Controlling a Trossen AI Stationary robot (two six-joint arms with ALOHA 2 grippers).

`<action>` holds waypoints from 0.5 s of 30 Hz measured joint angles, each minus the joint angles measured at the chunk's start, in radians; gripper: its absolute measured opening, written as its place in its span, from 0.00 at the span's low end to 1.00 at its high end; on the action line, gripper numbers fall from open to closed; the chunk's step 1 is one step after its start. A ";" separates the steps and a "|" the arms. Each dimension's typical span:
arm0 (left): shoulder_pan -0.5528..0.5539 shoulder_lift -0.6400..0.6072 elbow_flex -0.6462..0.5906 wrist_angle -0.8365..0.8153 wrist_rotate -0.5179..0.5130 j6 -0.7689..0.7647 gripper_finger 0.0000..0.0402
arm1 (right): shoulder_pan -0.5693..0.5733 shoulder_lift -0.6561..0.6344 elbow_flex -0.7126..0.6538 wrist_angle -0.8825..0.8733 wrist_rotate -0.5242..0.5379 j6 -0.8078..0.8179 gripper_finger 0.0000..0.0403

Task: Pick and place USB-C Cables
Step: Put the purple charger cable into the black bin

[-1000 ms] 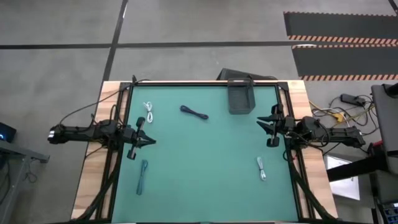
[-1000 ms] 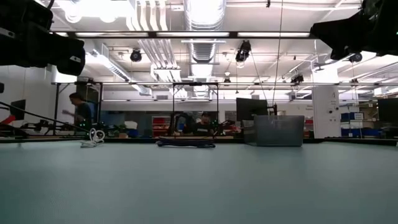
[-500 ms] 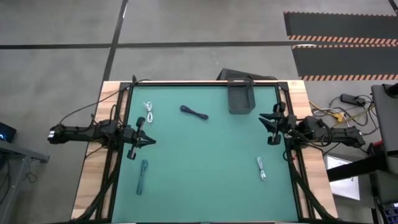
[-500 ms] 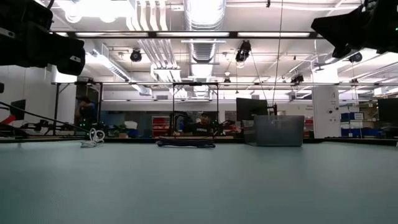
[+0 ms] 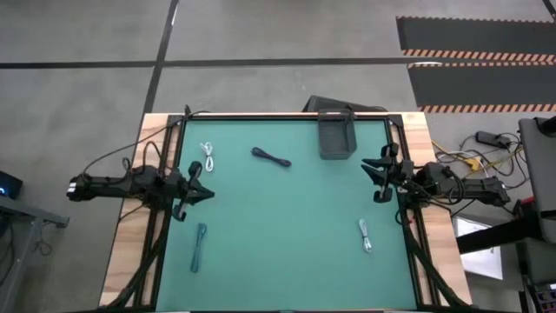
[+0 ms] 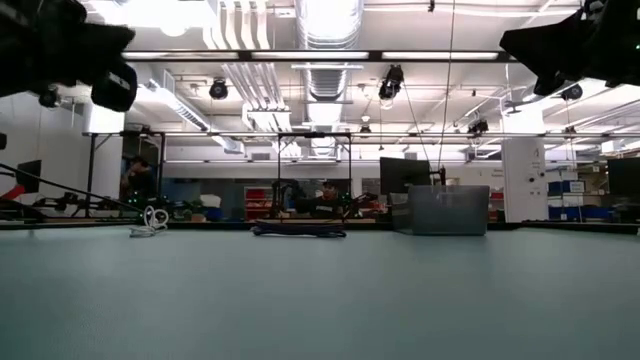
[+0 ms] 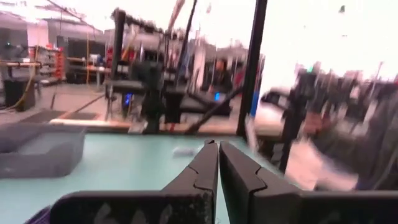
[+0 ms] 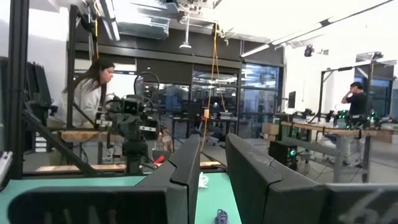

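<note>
Four small cables lie on the green mat (image 5: 287, 209), none touched by a gripper. The white one (image 5: 208, 157) is far left, the black one (image 5: 271, 157) far centre, the teal one (image 5: 200, 245) near left, and the light grey one (image 5: 366, 235) near right. The white cable (image 6: 152, 220) and the black cable (image 6: 298, 230) also show in the low view. My left gripper (image 5: 207, 193) is shut and empty above the mat's left side, between the white and teal cables. My right gripper (image 5: 368, 170) is slightly open and empty above the mat's right side, beside the bin.
A grey bin (image 5: 337, 135) stands at the mat's far edge, right of centre; it also shows in the low view (image 6: 447, 210). Dark frame rails run along the table's left and right sides. People stand in the room beyond the table.
My left gripper has risen a little and turned at the wrist; it stays shut. The cables lie where they were.
</note>
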 joint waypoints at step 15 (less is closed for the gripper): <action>0.000 0.000 0.000 0.422 -0.019 0.027 0.00 | 0.000 0.005 0.014 0.047 0.001 0.163 0.17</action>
